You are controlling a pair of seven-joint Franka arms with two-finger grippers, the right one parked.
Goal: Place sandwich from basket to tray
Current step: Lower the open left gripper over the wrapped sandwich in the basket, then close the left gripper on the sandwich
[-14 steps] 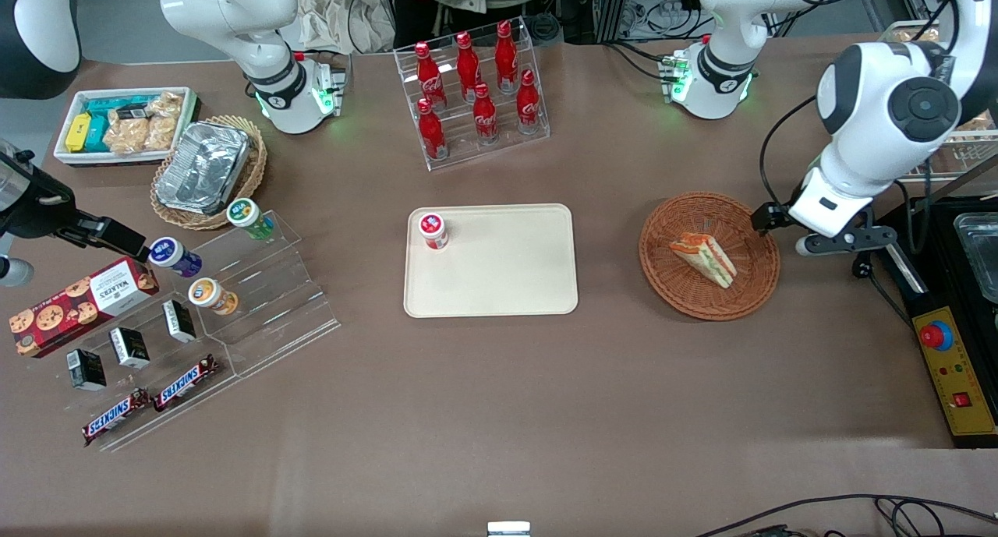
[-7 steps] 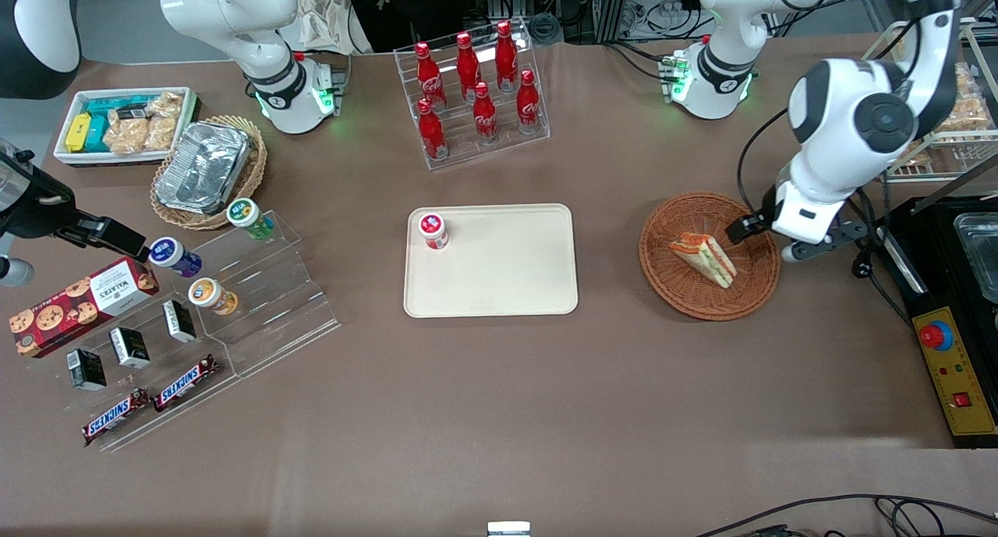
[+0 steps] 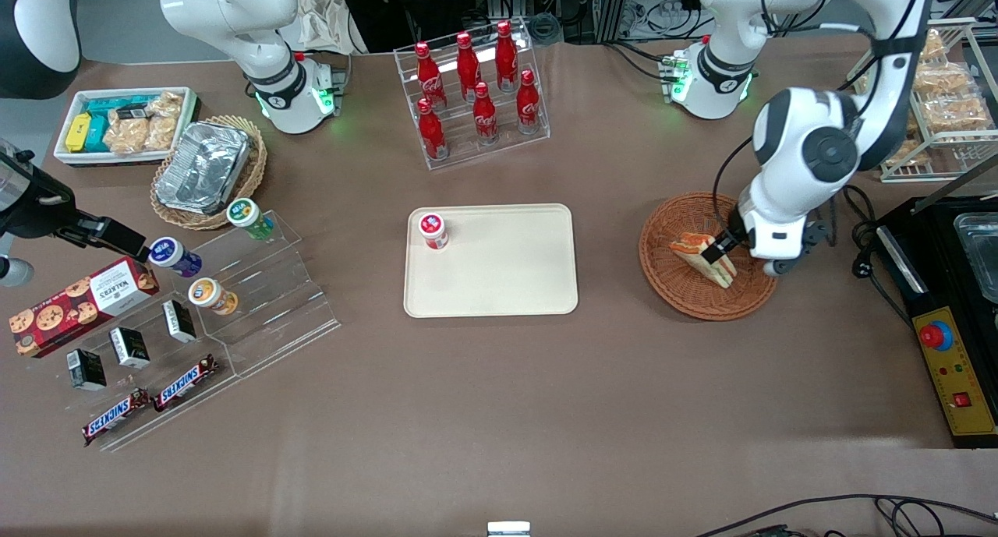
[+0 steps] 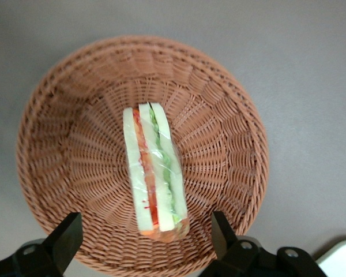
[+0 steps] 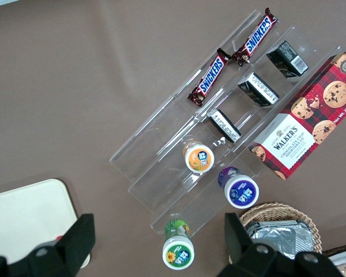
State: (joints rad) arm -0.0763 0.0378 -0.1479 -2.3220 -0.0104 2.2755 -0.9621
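Wicker basket (image 3: 706,256): sandwich (image 4: 154,172) laid inside | hand (image 4: 145,242) held above basket, fingers spread wide, nothing gripped | tray (image 3: 491,260) set apart

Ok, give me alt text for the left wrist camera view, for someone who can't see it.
A wrapped wedge sandwich with red-orange and green filling lies in the middle of a round reddish-brown wicker basket on a brown table. The open gripper hangs above the basket, one dark finger on each side of the sandwich's end, not touching it.
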